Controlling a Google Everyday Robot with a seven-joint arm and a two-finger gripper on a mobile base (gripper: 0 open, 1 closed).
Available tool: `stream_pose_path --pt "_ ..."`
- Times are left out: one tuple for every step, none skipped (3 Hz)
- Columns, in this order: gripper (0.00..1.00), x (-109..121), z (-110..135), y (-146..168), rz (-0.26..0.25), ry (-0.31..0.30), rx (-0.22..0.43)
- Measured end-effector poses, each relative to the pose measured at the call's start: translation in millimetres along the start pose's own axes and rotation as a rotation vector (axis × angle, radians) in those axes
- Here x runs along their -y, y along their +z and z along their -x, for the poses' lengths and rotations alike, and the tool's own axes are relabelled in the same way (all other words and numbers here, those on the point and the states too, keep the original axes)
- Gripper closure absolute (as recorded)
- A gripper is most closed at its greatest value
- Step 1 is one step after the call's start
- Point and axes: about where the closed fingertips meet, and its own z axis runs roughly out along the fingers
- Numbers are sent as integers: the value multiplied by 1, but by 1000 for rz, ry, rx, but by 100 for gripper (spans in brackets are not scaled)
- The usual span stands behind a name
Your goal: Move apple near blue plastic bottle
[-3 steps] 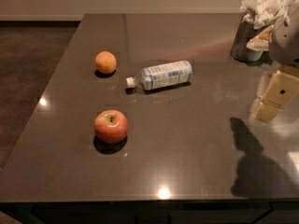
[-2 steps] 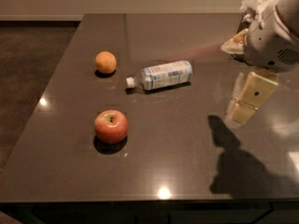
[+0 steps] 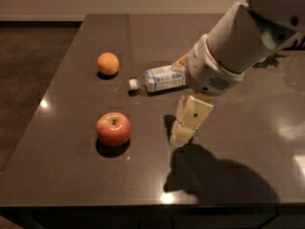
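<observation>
Camera view: gripper (image 3: 182,136) pointing down, right of apple (image 3: 113,129), nothing visibly held, spread impossible to tell.

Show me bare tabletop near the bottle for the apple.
Bare: the strip between the blue plastic bottle and the apple, left of the tool hanging in front of the bottle; also the table behind the bottle. Crowded: the bottle's base end, under the arm.
</observation>
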Motion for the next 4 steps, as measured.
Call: stream_pose_path --pt "0 -14 27 40 25 -19 33" --pt "0 -25 52 75 40 -36 46" --pt "0 -34 79 100 53 -61 59" --pt "15 -36 97 116 62 -77 58"
